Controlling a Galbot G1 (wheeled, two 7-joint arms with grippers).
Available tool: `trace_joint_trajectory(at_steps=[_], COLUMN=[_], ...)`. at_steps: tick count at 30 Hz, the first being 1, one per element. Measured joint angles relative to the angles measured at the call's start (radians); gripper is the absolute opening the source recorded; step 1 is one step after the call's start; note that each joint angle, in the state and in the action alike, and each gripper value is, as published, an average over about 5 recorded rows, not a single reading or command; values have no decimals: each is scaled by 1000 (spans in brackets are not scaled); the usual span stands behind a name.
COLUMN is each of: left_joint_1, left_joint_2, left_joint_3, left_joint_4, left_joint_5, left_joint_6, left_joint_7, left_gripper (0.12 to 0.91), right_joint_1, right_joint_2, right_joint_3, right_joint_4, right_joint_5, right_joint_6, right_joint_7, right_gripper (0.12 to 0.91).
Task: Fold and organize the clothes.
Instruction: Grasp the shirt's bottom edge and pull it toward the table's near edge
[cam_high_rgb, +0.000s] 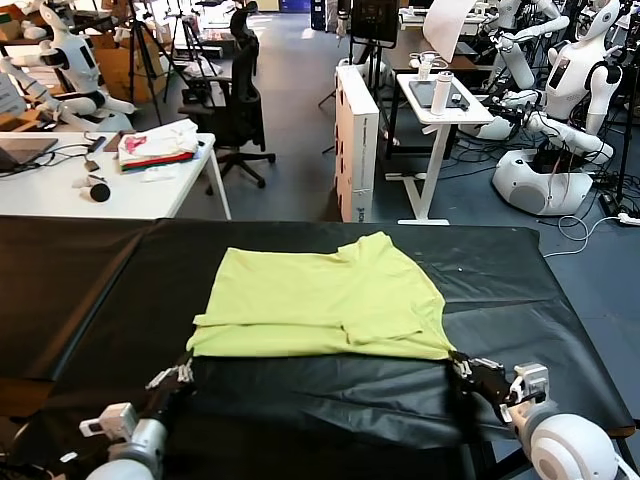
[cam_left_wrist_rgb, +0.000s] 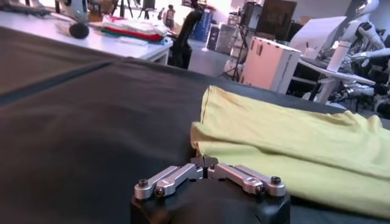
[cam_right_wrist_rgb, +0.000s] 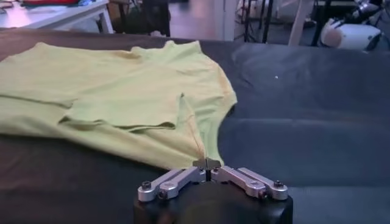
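Observation:
The clothes are one lime-yellow T-shirt (cam_high_rgb: 320, 300) lying on the black-covered table (cam_high_rgb: 530, 290), its sleeves folded inward and its neck toward the right side. My left gripper (cam_high_rgb: 186, 364) is shut on the shirt's near-left hem corner. In the left wrist view the closed tips of the left gripper (cam_left_wrist_rgb: 205, 162) meet the edge of the T-shirt (cam_left_wrist_rgb: 292, 146). My right gripper (cam_high_rgb: 456, 362) is shut on the near-right shoulder corner. In the right wrist view the T-shirt (cam_right_wrist_rgb: 122, 91) is drawn to a point between the closed tips of the right gripper (cam_right_wrist_rgb: 206, 163).
Black table surface extends to both sides of the shirt and beyond it. Behind the table stand a white desk with a stack of folded cloth (cam_high_rgb: 155, 150), an office chair (cam_high_rgb: 240, 90), a white cabinet (cam_high_rgb: 355, 140) and other robots (cam_high_rgb: 560, 110).

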Motion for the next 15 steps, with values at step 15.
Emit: trace_joint_trajectory(at_steps=[15], left_joint_1=[178], left_joint_2=[27], left_joint_3=[-53], left_joint_4=[-74], left_joint_5=[17], left_joint_6=[0], left_joint_7=[-9], left_gripper=[156], right_joint_1=[-131], right_joint_2=[3], right_joint_3=[60], right_joint_4=[102], right_joint_5=[-8], right_joint_6=[-17], right_joint_7=[-37], right_gripper=[442])
